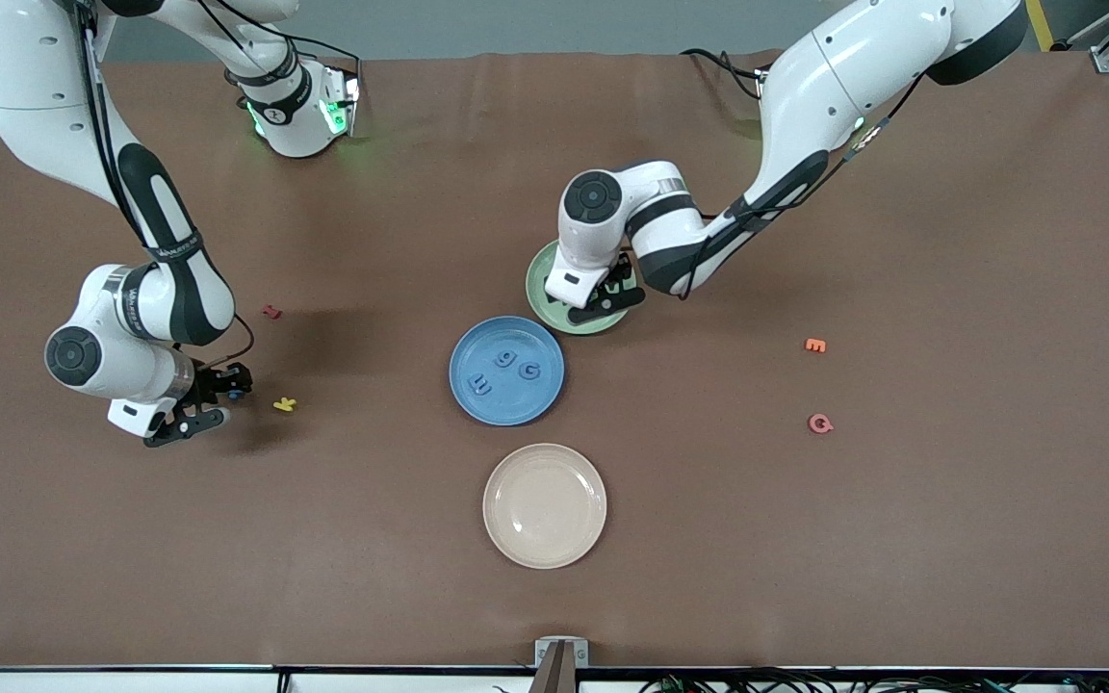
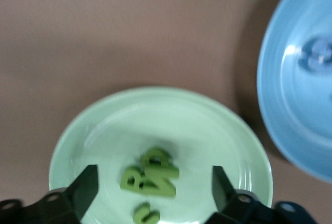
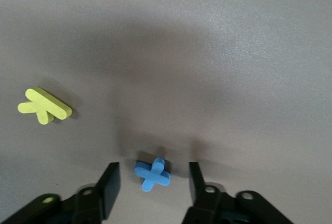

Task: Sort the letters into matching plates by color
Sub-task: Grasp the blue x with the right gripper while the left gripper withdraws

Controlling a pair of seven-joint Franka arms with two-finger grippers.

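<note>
**Green pieces in the green plate, a blue piece between the right claw's fingers**

The left claw (image 2: 154,185) hangs low over the pale green plate (image 2: 104,130), and its fingers stand wide open with nothing between them. Just under the claw lie the green letters (image 2: 150,175): small, thick, flat pieces in a darker green than the plate, heaped partly one on another, with one more green piece (image 2: 145,214) just beside the heap. I cannot tell how many are in the heap.

The blue plate (image 1: 477,351) stands just beside the green plate, touching or nearly touching it. It carries three blue letters (image 1: 508,370), a little darker than the plate and lying apart from one another.

The right claw (image 3: 153,182) is down at the table (image 1: 949,529), toward the right arm's end. Its fingers are partly open, and a small light blue cross-shaped piece (image 3: 152,173) lies flat between them; neither finger touches it. Near this claw lies a yellow letter (image 3: 44,106), and a red piece (image 1: 271,311) lies a little farther from the claw.

A beige plate (image 1: 545,462) stands near the blue plate, with nothing in it. An orange piece (image 1: 814,345) and a pink piece (image 1: 820,423) lie toward the left arm's end, well apart from the plates.

The table is covered with a plain brown matte sheet.
</note>
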